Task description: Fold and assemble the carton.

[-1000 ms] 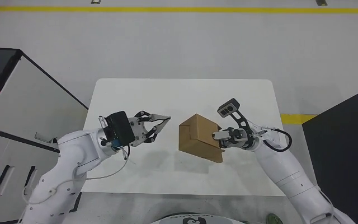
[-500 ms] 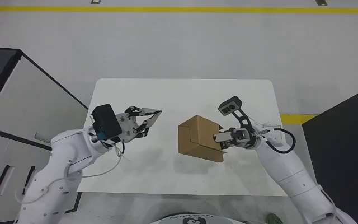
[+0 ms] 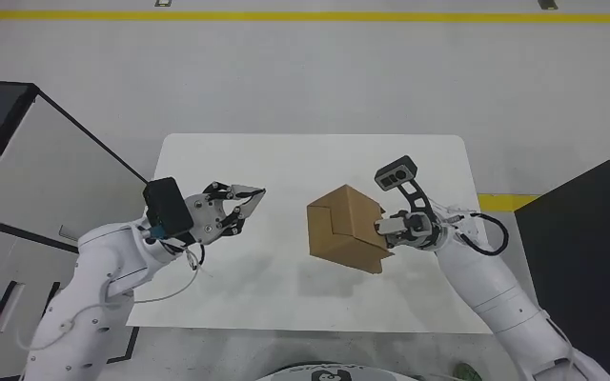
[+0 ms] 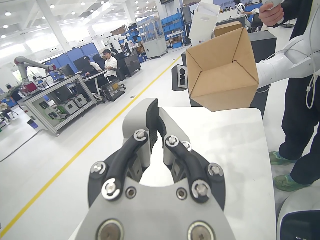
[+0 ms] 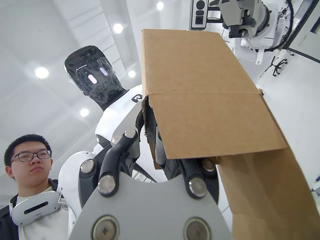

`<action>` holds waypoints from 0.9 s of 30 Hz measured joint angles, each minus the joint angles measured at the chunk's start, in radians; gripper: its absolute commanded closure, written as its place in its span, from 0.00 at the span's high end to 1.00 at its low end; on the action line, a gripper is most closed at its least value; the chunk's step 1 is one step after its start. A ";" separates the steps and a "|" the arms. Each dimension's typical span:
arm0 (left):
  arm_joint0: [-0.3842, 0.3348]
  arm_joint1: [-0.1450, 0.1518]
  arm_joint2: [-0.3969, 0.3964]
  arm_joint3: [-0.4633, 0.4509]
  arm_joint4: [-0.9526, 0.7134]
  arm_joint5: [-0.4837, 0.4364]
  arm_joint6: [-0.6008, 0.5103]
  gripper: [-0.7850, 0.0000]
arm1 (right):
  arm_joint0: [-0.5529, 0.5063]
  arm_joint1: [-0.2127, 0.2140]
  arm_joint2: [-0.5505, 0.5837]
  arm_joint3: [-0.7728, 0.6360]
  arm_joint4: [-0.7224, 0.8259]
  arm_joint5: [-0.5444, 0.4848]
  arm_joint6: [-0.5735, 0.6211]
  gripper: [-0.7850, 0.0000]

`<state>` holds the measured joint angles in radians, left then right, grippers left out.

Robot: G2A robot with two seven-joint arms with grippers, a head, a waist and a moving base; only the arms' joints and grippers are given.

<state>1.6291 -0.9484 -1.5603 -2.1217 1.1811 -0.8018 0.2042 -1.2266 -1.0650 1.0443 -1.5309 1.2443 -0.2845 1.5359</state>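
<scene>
sideways, the carton (image 3: 343, 225) opens toward the narrowed left end effector (image 3: 255, 193), well apart; right end effector (image 3: 383, 229) pinches its flap

White rectangular table (image 3: 286, 162), corners rounded.

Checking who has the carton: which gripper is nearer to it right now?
Right. The right gripper is clamped on a flap of the cardboard carton; the left gripper sits apart from it.
</scene>
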 measured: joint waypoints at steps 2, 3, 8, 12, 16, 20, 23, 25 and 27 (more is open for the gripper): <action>0.000 0.000 -0.007 0.002 -0.008 -0.008 0.002 0.00 | 0.007 0.001 -0.014 -0.007 0.012 0.000 0.000 0.00; 0.000 0.001 -0.011 0.004 -0.013 -0.014 0.001 0.00 | 0.013 0.003 -0.030 -0.008 0.009 0.000 0.000 0.00; -0.001 0.001 -0.014 0.007 -0.016 -0.018 0.000 0.00 | 0.018 0.005 -0.042 -0.005 -0.002 0.000 0.000 0.00; -0.001 0.001 -0.013 0.007 -0.016 -0.018 0.000 0.00 | 0.018 0.005 -0.042 -0.005 -0.002 0.000 0.000 0.00; -0.001 0.001 -0.013 0.007 -0.016 -0.018 0.000 0.00 | 0.018 0.005 -0.042 -0.005 -0.002 0.000 0.000 0.00; -0.001 0.001 -0.013 0.007 -0.016 -0.018 0.000 0.00 | 0.018 0.005 -0.042 -0.005 -0.002 0.000 0.000 0.00; -0.001 0.001 -0.013 0.007 -0.016 -0.018 0.000 0.00 | 0.010 0.003 -0.037 -0.023 -0.002 0.003 -0.021 0.00; -0.001 0.001 -0.013 0.007 -0.016 -0.018 0.000 0.00 | 0.006 -0.001 -0.033 -0.026 0.016 0.004 -0.010 0.00; -0.001 0.001 -0.013 0.007 -0.016 -0.018 0.000 0.00 | 0.007 -0.006 -0.033 -0.026 0.044 0.007 0.000 0.00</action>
<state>1.6286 -0.9476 -1.5737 -2.1152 1.1650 -0.8197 0.2041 -1.2199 -1.0709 1.0112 -1.5568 1.2881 -0.2776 1.5363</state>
